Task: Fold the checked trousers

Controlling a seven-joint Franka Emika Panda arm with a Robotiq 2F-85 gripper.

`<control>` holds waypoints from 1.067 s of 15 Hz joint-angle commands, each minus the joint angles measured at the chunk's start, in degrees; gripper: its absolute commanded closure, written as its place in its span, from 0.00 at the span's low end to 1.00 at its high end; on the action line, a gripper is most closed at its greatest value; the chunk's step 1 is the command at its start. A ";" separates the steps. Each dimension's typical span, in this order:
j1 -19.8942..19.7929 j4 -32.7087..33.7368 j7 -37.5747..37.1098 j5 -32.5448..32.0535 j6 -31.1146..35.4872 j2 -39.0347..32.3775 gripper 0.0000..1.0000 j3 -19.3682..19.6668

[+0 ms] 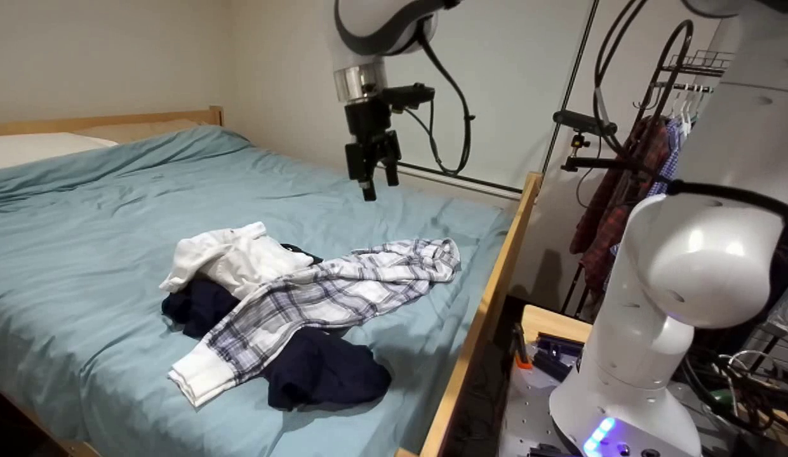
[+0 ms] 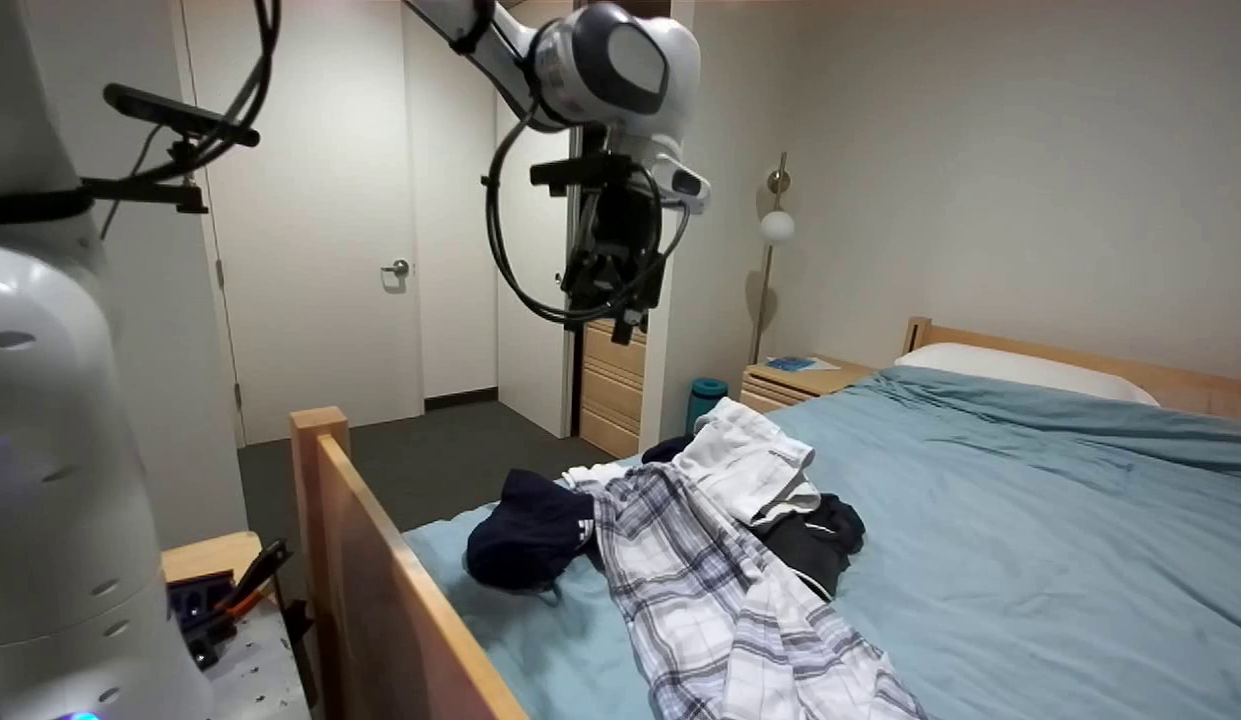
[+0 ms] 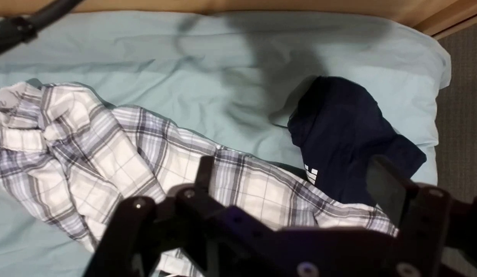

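Observation:
The checked trousers [image 1: 349, 289] lie stretched across the bed on top of other clothes, white with dark blue-grey plaid lines. They also show in an exterior view [image 2: 670, 590], cut off by the lower edge there, and in the wrist view [image 3: 257, 184]. The waistband end is bunched up; the other end shows a plain white part [image 1: 203, 373] in an exterior view. My gripper [image 1: 380, 186] hangs high above the bed, apart from the trousers. In the wrist view the gripper [image 3: 294, 163] has its fingers wide apart with nothing between them. Its body hides part of the trousers.
A plain white garment [image 1: 244, 263] and a navy garment [image 1: 200, 306] lie beside the trousers. Another navy garment [image 1: 324, 371] lies partly under them, near the wooden bed rail [image 1: 486, 304]. Blue bedding [image 1: 114, 209] surrounds the clothes. The rail stands between bed and robot base [image 1: 622, 412].

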State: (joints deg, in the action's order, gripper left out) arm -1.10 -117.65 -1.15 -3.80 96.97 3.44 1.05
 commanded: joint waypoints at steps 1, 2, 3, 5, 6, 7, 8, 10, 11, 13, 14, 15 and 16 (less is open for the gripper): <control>1.43 13.69 6.20 -2.96 -5.27 -13.16 0.00 -1.34; 1.79 16.72 8.35 -3.69 -7.25 -15.07 0.00 -1.63; 1.51 8.92 4.17 -1.80 -2.11 -10.76 0.00 -1.21; 1.97 14.33 5.86 -2.41 -4.79 -14.67 0.00 -1.61; 1.97 15.57 6.24 -2.45 -5.42 -15.32 0.00 -1.66; 1.95 16.04 6.45 -2.47 -5.67 -15.43 0.00 -1.64; 1.92 16.26 6.52 -2.48 -5.82 -15.40 0.00 -1.62; 1.92 16.33 6.54 -2.49 -5.89 -15.38 0.00 -1.62; 2.59 15.34 2.56 -2.70 -3.50 -15.30 0.00 -1.70; 3.46 13.41 -3.87 -2.27 4.70 -16.58 0.00 -1.98; 4.10 11.94 -7.54 -1.57 10.89 -18.28 0.00 -2.26; 4.86 11.54 -10.62 -1.85 15.44 -19.59 0.00 -2.37; 5.93 11.75 -14.50 -1.70 20.50 -22.44 0.00 -2.59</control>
State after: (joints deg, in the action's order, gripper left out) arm 2.83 -104.80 -6.52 -5.95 106.40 -14.03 -0.93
